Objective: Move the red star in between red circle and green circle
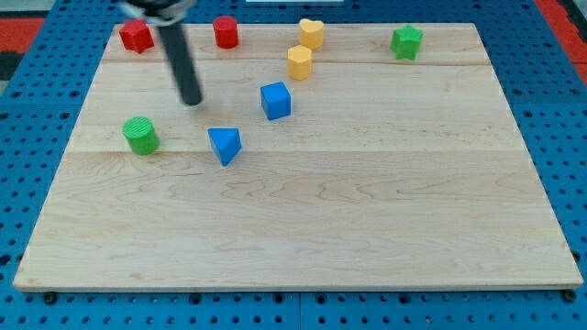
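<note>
The red star lies at the board's top left corner. The red circle stands to its right along the top edge. The green circle stands at the left, lower down. My tip moves just above the board between the red circle and the green circle, below and right of the red star and apart from all three. The rod rises from it to the view's top.
A blue cube and a blue triangle lie right of my tip. A yellow heart and a yellow hexagon stand at top centre. A green star lies at top right. The wooden board sits on a blue pegboard.
</note>
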